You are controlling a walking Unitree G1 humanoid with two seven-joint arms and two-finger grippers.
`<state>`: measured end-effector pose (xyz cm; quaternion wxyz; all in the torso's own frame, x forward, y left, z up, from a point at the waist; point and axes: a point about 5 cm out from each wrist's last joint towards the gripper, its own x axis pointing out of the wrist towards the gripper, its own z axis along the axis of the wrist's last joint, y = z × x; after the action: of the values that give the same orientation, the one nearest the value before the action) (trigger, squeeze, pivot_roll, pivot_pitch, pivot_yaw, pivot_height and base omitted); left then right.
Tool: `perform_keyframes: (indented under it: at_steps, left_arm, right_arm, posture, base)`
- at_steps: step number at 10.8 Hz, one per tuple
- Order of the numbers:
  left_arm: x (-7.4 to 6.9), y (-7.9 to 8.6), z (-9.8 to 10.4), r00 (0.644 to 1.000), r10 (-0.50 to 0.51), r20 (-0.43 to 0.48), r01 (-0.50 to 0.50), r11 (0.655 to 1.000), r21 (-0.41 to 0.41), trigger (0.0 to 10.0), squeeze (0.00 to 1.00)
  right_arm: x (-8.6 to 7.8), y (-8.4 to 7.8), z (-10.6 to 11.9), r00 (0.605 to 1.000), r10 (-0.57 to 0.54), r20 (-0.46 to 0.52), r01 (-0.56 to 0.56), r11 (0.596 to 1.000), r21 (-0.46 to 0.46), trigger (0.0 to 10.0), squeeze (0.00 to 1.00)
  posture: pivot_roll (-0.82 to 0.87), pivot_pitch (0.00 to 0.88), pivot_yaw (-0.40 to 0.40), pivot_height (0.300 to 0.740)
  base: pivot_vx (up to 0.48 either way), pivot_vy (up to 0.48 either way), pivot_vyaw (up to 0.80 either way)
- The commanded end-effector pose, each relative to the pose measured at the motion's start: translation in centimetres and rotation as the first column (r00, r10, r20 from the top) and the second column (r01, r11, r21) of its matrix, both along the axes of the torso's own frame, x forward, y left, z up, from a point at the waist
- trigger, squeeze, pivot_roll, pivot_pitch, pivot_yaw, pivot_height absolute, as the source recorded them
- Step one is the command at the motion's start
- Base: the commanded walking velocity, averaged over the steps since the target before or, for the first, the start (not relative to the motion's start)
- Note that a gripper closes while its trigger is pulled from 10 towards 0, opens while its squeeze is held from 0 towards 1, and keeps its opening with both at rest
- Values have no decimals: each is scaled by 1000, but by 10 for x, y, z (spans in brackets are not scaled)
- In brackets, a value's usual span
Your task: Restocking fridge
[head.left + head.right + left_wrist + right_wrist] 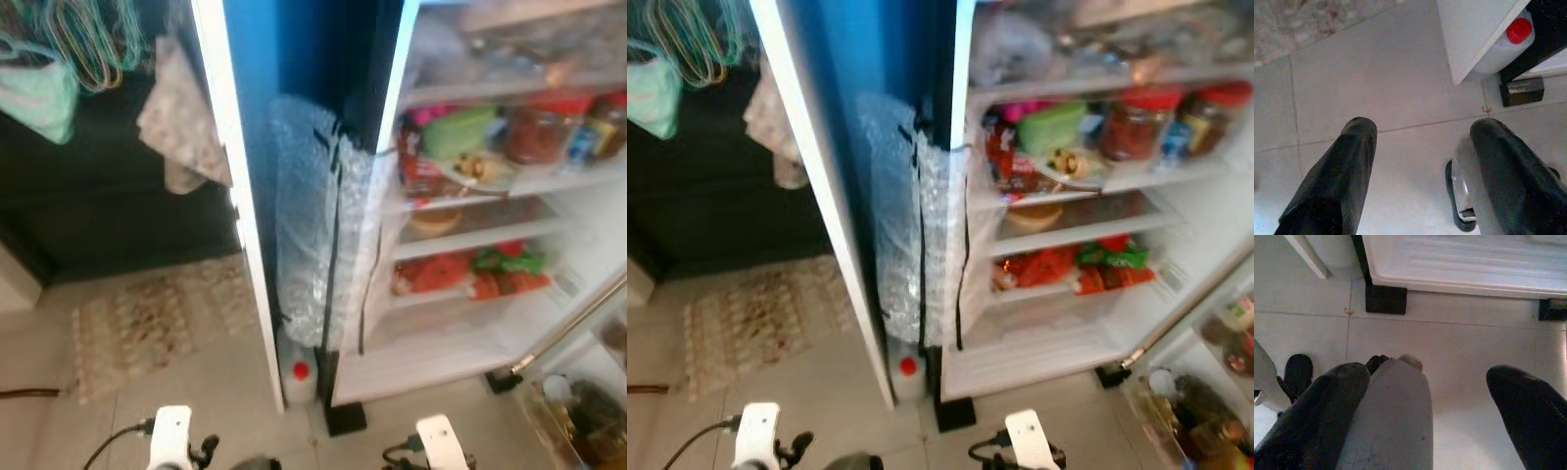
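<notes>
Left eye view has the fridge (470, 362) standing open in front of me, shelves already pretty loaded with jars (534, 132) and red packets (436, 274). Both arms hang low over the floor tiles (1376, 83). Left jaws (1420, 171) are spread wide with nothing between them, right jaws (1449, 411) are wide and empty too. So I'd say nothing's in hand to stock yet; fetching the next item is still ahead.

1. The left hand (1420, 161) hangs low, pointing down, its two black fingers (1337, 181) spread wide apart.
2. The right hand (1425, 406) hangs low too, pointing down, fingers (1528, 411) likewise parted and holding nothing.
</notes>
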<state>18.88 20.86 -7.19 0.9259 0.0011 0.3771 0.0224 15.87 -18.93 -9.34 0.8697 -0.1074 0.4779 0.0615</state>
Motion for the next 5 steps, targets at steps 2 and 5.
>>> perform_keyframes:
  at_steps: [2,5]
  left_arm:
    - [0,-4,0,1000,-14,2,14,1000,-7,10000,0]
    - [2,-6,0,1000,-22,9,22,1000,-12,10000,0]
  right_arm:
    - [-27,1,-11,995,-24,-101,25,1000,17,10000,0]
    - [-26,1,-11,995,-27,-100,29,999,19,10000,0]
  posture:
    - [-31,40,32,662]
    - [-32,45,32,717]
  base:
    - [0,0,0]
    - [0,0,0]
